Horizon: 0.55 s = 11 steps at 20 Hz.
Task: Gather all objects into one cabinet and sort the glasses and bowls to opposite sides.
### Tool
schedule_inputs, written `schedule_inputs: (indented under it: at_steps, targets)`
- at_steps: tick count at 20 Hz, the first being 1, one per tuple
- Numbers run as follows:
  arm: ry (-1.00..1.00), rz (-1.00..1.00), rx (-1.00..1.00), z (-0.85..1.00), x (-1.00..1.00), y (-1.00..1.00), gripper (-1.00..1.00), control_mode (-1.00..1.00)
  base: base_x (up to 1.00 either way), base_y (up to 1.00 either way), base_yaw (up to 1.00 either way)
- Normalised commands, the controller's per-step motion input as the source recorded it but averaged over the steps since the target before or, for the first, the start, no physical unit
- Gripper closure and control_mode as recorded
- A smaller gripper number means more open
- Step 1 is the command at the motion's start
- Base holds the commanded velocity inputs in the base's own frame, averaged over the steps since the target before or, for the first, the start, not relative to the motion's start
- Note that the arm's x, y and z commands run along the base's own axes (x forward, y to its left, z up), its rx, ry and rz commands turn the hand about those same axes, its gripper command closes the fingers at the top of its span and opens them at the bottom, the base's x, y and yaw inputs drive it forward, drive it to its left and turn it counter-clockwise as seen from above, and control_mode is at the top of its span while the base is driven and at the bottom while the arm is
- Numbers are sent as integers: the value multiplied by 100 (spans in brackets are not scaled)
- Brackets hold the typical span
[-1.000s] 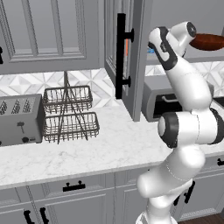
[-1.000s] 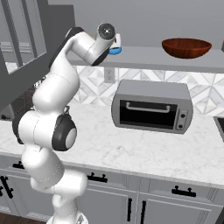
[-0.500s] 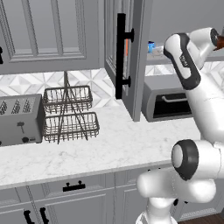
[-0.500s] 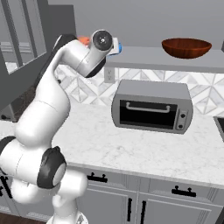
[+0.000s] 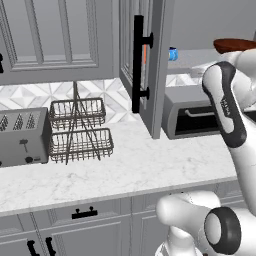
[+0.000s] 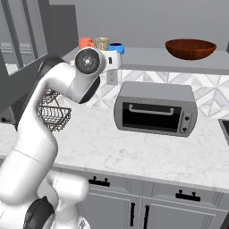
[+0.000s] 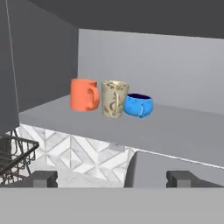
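the cabinet shelf (image 7: 87,118) carries three cups in a tight row at its left end: orange cup (image 7: 84,94) leftmost, beige mug (image 7: 114,99) in the middle, blue cup (image 7: 138,105) on the right. in the hand view the mug touches or nearly touches both neighbours; which of the two cannot be settled. all three stand upright.

the right base view adds what the hand view lacks: the red-brown bowl (image 6: 191,48) sits on the same shelf, well apart from the cups, toward the right end. the toaster oven (image 6: 155,108) stands on the surface (image 6: 134,152) below it.

the left base view shows the cabinet door (image 5: 145,65) swung open, a wire basket rack (image 5: 80,130) and a toaster (image 5: 22,137) to the left.

the claw (image 7: 111,178) stands spread wide, nothing between its tips, short of the shelf edge and below the cups.
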Motion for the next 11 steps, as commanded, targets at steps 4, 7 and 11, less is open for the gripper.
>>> schedule_inputs:
  at_steps: [4,7,11]
  targets:
    - [1,-20,-6,0,-100,-19,-100,-100,0,0,0]
    - [5,-21,-4,-5,-100,-12,-100,-100,0,0,0]
    - [1,-22,-1,-26,-100,-8,-100,-100,0,0,0]
